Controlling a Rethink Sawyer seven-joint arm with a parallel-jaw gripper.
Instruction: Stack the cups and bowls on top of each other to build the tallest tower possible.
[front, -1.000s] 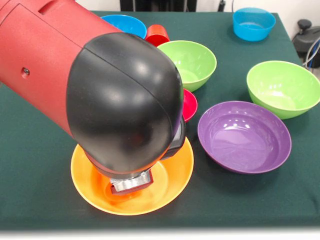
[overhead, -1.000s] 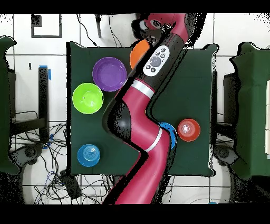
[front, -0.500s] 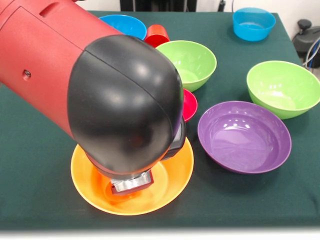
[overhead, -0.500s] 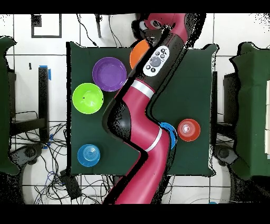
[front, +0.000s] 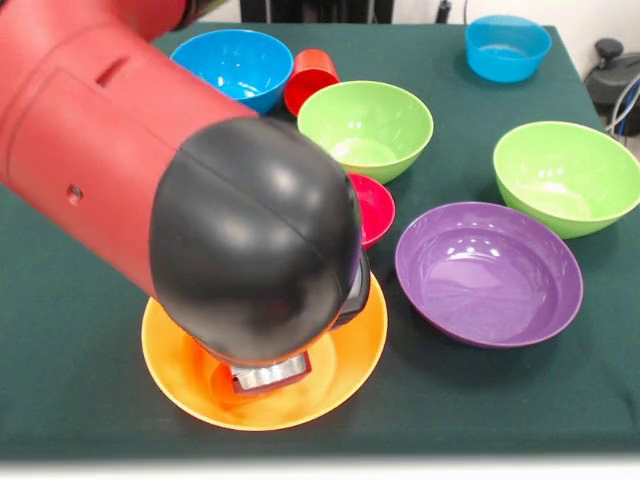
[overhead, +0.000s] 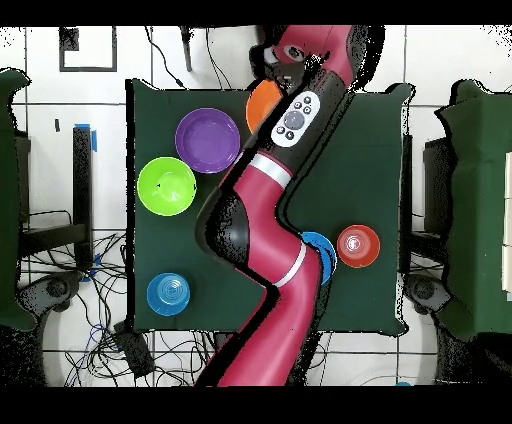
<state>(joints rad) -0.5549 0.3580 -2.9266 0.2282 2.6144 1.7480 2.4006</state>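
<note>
The big orange bowl (front: 345, 360) sits at the table's near edge, and also shows in the overhead view (overhead: 260, 100). My gripper (front: 268, 375) hangs inside it, well above its bottom, mostly hidden behind the arm's black wrist (front: 255, 250). The orange cup is hidden. The small crimson bowl (front: 373, 207) stands just behind the orange bowl. The red cup (front: 311, 75) stands between a blue bowl (front: 232, 62) and a lime green bowl (front: 366, 122). The purple bowl (front: 488, 272) is to the right.
A second lime green bowl (front: 567, 175) and a second blue bowl (front: 507, 45) stand at the right and far right. The overhead view shows a small reddish-orange bowl (overhead: 358, 246) beside the arm (overhead: 265, 190). The table's front edge runs close to the orange bowl.
The arm has shifted a little, uncovering the blue bowl and more of the red cup in the front view. The wrist sits slightly lower over the orange bowl. The bowls have not moved.
</note>
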